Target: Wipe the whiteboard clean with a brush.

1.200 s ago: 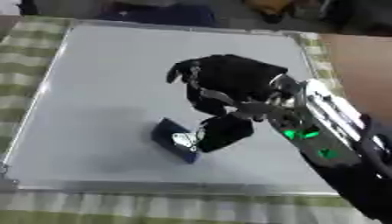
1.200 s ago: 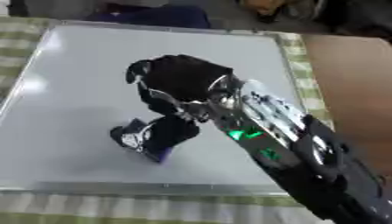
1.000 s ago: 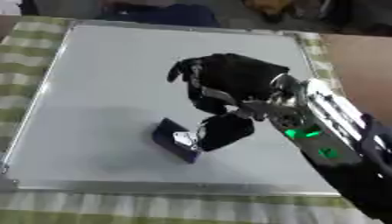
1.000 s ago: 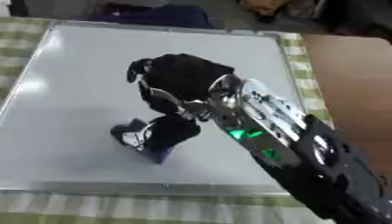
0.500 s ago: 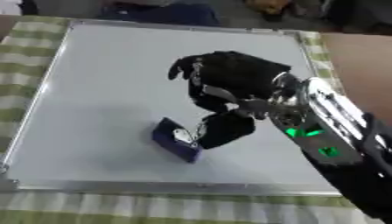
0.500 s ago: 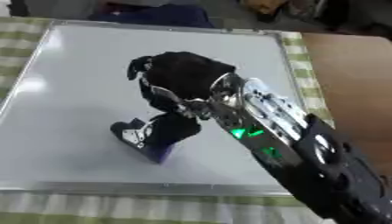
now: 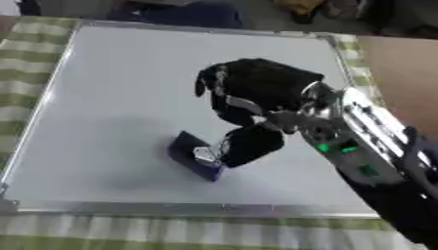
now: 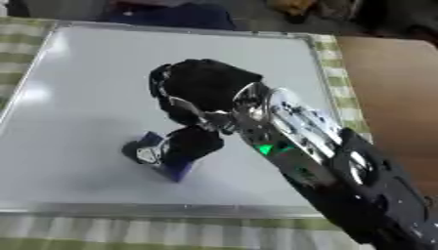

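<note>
Blue brush (image 7: pixel 192 155) (under right hand (image 7: pixel 256 97)) on whiteboard (image 7: pixel 111 88).

Both eye views look steeply down from the robot's head, close above the whiteboard (image 7: pixel 111 88), which fills most of each picture and lies slightly askew. The two share nearly the whole scene: the board, the green checked cloth (image 7: pixel 171 234) along its near edge, and the right arm (image 8: pixel 342 190) entering from the lower right. In the right eye view everything sits further left.
</note>
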{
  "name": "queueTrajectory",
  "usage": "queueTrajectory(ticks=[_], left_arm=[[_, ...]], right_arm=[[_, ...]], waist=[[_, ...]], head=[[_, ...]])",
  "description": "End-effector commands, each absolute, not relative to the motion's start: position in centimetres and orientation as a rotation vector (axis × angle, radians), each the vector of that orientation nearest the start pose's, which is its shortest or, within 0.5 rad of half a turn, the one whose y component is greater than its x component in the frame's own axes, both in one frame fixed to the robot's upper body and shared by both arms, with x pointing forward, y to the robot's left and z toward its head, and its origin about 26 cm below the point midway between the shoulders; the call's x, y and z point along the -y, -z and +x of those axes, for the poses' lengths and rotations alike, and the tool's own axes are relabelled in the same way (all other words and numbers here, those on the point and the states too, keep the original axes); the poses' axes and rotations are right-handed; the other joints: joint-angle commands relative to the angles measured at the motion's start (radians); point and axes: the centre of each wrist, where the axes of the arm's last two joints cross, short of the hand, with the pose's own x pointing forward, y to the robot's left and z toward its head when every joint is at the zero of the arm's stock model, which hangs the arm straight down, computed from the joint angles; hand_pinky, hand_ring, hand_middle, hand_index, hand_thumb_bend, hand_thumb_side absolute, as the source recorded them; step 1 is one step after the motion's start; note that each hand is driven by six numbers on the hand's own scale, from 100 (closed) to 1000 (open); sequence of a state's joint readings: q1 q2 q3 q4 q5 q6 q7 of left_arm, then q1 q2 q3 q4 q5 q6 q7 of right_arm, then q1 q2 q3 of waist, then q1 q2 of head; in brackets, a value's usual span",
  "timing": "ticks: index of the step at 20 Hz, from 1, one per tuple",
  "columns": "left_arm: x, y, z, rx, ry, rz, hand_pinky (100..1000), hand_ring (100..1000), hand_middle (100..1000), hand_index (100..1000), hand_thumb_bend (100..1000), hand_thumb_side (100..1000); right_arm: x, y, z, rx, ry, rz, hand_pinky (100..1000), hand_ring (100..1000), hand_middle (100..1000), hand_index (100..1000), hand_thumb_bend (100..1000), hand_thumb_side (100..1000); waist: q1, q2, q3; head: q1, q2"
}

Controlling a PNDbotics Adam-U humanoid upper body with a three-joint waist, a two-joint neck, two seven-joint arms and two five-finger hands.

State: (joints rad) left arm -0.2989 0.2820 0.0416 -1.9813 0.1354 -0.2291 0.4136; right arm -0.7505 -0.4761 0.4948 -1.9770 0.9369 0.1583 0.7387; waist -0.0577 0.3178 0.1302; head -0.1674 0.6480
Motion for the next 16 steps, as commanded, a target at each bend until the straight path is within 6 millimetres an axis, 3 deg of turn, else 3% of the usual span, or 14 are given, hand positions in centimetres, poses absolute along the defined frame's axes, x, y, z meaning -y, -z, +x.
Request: queueTrajectory(ticks=[1, 4, 7, 8, 16], left_arm=[[-26.5, -20.5, 30.0, 2.529, -0.255, 0.152, 644, 773, 741, 825, 314, 1000], [-26.5, -20.5, 30.0, 2.53, -0.255, 0.15, 644, 773, 741, 825, 314, 1000], [-26.5, -20.5, 30.0, 2.53, -0.255, 0.151, 644, 773, 742, 825, 314, 1000], [-26.5, -20.5, 30.0, 2.53, -0.255, 0.15, 644, 773, 742, 825, 314, 1000], [-26.5, -20.5, 30.0, 2.53, -0.256, 0.152, 644, 773, 743, 825, 314, 1000]], right_arm=[[13.1, -27.0, 29.9, -2.22, 2.557, 1.235, 641, 786, 746, 100, 366, 878], [13.0, -26.6, 30.3, -2.246, 2.588, 1.219, 657, 801, 609, 100, 353, 854], [13.0, -26.4, 30.4, -2.258, 2.593, 1.217, 660, 809, 651, 100, 344, 861], [13.0, -26.4, 30.5, -2.259, 2.597, 1.216, 660, 815, 710, 100, 340, 870], [12.5, -24.9, 31.4, -2.248, 2.67, 1.216, 661, 828, 777, 100, 338, 864]], waist=[[0.003, -0.015, 0.003], [0.002, -0.014, 0.004], [0.001, -0.013, 0.004], [0.001, -0.013, 0.004], [-0.003, -0.011, 0.003]], head=[[-0.002, -0.002], [-0.003, -0.004], [-0.002, -0.005], [-0.002, -0.004], [-0.003, -0.002]])
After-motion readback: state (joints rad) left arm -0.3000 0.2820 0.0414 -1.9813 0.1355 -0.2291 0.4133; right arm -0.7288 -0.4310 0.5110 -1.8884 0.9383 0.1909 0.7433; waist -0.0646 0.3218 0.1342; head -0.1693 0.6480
